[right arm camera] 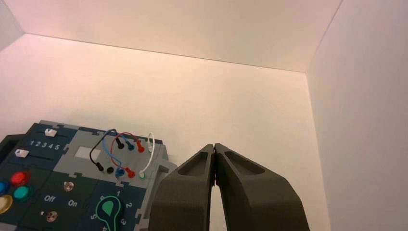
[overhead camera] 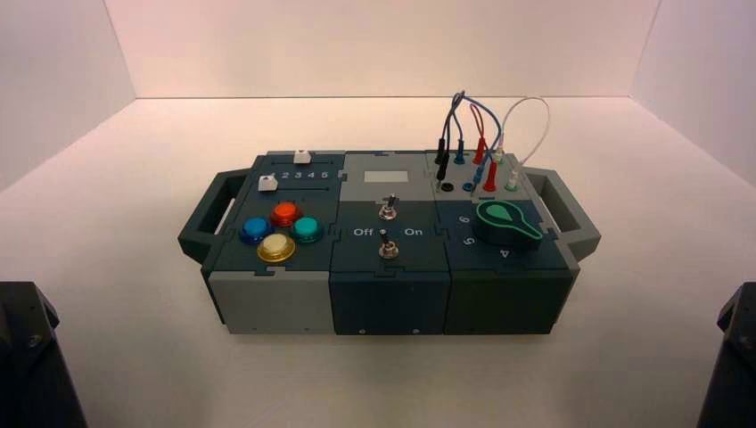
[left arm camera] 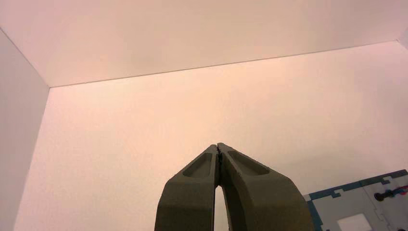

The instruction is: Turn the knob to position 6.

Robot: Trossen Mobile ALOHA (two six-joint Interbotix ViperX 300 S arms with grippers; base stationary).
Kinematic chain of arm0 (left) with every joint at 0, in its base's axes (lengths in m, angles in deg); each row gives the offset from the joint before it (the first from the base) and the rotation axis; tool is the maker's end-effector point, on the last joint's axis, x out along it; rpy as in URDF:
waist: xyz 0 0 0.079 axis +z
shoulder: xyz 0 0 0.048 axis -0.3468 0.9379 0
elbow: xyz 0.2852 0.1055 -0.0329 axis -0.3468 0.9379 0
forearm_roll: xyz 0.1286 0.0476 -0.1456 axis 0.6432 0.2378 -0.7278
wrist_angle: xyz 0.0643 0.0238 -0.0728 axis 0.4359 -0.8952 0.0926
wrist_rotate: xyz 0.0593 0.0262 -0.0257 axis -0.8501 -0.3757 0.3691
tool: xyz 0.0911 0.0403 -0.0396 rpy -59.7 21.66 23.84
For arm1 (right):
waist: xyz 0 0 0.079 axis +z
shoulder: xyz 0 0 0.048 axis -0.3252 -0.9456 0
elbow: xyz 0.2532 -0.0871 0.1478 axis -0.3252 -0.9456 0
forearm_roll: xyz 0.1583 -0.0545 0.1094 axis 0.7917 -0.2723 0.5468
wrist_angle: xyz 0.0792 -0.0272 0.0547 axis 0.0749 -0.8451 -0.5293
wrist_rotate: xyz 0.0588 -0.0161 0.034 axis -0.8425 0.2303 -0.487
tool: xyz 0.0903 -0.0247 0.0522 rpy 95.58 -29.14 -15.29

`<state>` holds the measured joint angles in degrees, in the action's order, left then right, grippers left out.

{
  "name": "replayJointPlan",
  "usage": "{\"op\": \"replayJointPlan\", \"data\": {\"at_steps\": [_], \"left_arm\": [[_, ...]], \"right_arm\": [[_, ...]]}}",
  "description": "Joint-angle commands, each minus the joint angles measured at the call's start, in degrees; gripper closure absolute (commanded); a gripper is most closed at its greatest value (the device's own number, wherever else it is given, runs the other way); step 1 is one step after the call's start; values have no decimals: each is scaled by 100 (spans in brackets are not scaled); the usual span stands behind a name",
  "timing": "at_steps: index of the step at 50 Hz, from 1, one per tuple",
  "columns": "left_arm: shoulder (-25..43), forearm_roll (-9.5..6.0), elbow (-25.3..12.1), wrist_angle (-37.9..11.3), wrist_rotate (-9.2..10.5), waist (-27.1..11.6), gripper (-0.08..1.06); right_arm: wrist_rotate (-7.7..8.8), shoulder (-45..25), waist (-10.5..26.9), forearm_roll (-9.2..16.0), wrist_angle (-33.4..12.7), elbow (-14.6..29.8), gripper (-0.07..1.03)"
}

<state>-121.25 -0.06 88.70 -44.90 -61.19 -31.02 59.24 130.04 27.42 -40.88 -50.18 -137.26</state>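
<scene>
The green teardrop-shaped knob (overhead camera: 506,223) sits on the dark panel at the front right of the box (overhead camera: 390,303); in my right wrist view its narrow end runs toward the side of the dial bearing 3 and 4, with the tip cut off by the picture's edge. The digit 6 (overhead camera: 464,220) is printed on the panel just beside the knob, on its left in the high view, with 5 nearer the front.

Behind the knob lies the grey socket panel (overhead camera: 428,190), into which black, blue, red and white wires (overhead camera: 482,134) are plugged, their loops standing above the surface. Left of the knob, the middle panel carries two metal toggle switches (overhead camera: 388,209), one behind the other, with the lettering "Off" and "On". Behind them is a pale rectangular window (overhead camera: 386,176). The left panel holds a cluster of red, blue, teal and yellow push buttons (overhead camera: 285,214); behind these are two sliders (overhead camera: 267,184) with white caps, on either side of the row 1 2 3 4 5, the front cap at the end by 1. Grey and dark handles (overhead camera: 584,223) project from the sides.

My left gripper (left arm camera: 217,146) and right gripper (right arm camera: 214,146) are both clenched, fingertips meeting, and well apart from the knob. In the high view my arms (overhead camera: 738,357) show at the lower left and lower right edges, off either side of the box.
</scene>
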Motion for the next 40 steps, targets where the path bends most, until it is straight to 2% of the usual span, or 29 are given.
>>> {"op": "replayJointPlan", "data": {"at_steps": [1,14,24,40], "left_arm": [[-62,0,-79,44,-26,-26,101],[-35,0,-53,35,-26,-26,101],[62,0,-88,-26,-26,-70,101],[123,0,-105,-369,-26,-659,101]], "right_arm": [[-44,-123,9,18,35,132,98],[-44,-176,-9,9,44,132,98],[9,-642,9,26,9,141,98],[70,-1670,18,202,-369,255,98]]}}
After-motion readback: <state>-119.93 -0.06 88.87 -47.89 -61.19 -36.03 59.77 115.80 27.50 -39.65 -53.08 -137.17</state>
